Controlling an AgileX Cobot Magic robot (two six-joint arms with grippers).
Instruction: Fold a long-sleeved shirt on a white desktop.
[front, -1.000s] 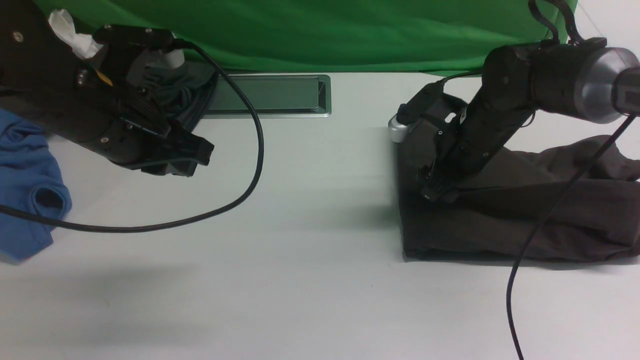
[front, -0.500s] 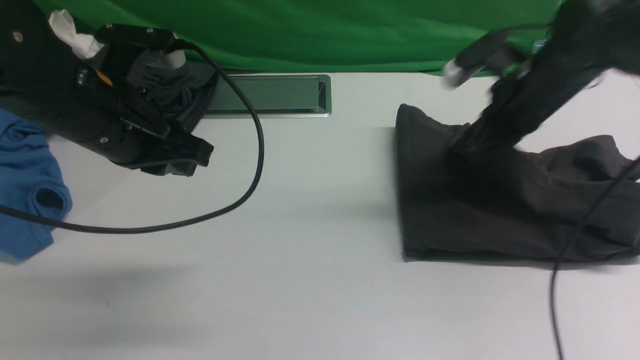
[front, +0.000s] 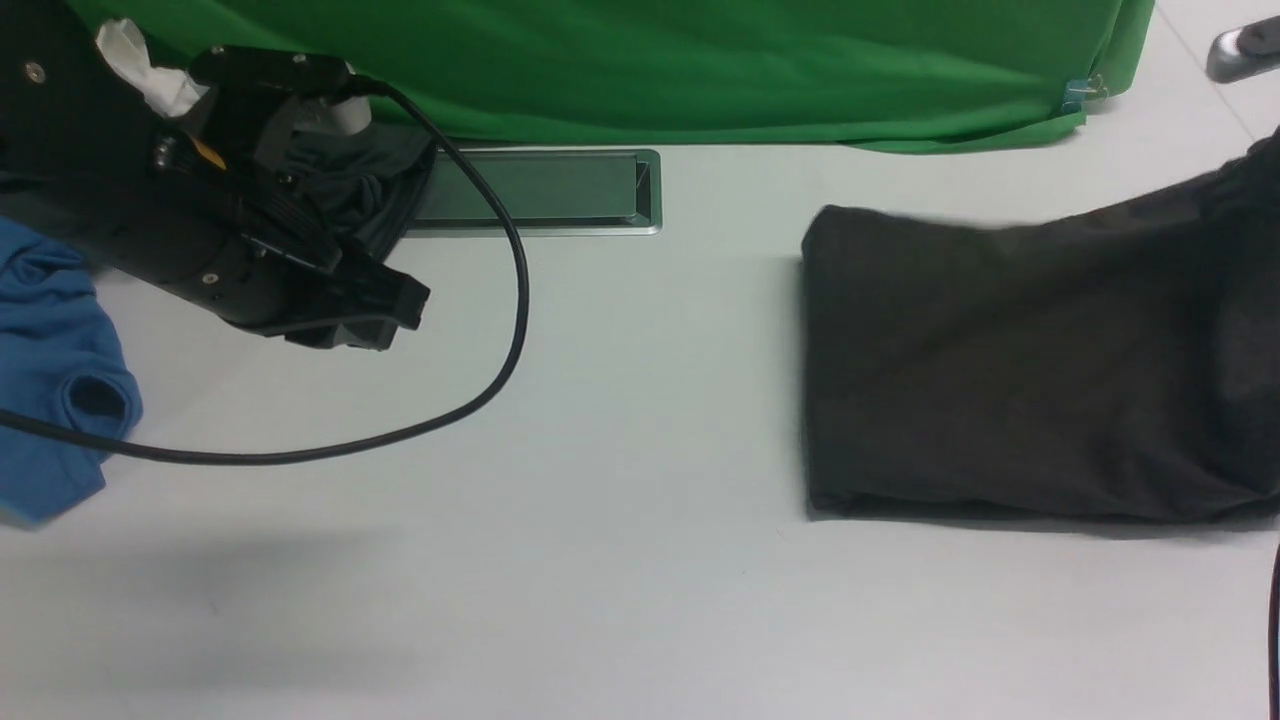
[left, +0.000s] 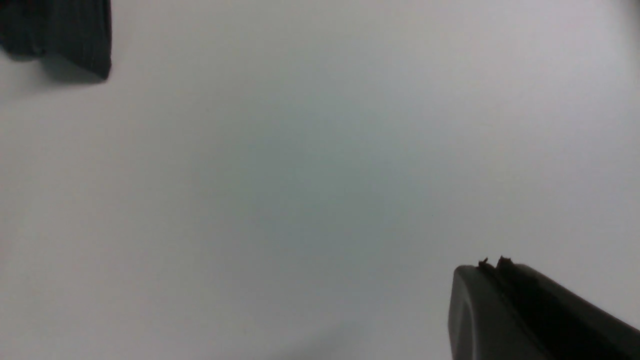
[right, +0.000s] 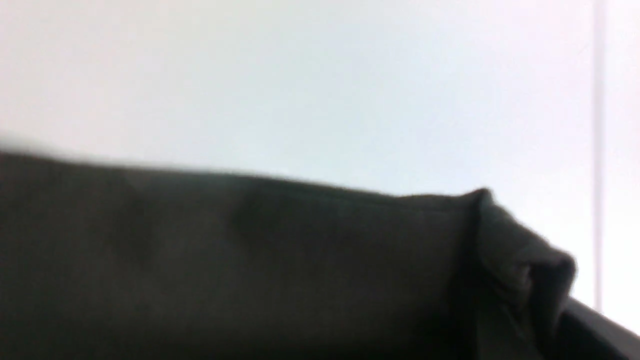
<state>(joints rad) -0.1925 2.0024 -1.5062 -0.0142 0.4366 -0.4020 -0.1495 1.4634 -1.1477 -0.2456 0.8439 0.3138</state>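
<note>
The long-sleeved shirt (front: 1000, 380) stretches sideways on the table (front: 640, 520), well right of the closed, empty left gripper (front: 408, 302). The right gripper (right: 597, 332), blurred, seems clamped on its raised end.

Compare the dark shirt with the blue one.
The long-sleeved shirt is brownish-black; the blue shirt is bright blue. The long-sleeved shirt is spread broad with a straight folded edge; the blue shirt lies bunched. Both rest on the white desktop, cut off by the frame.
</note>
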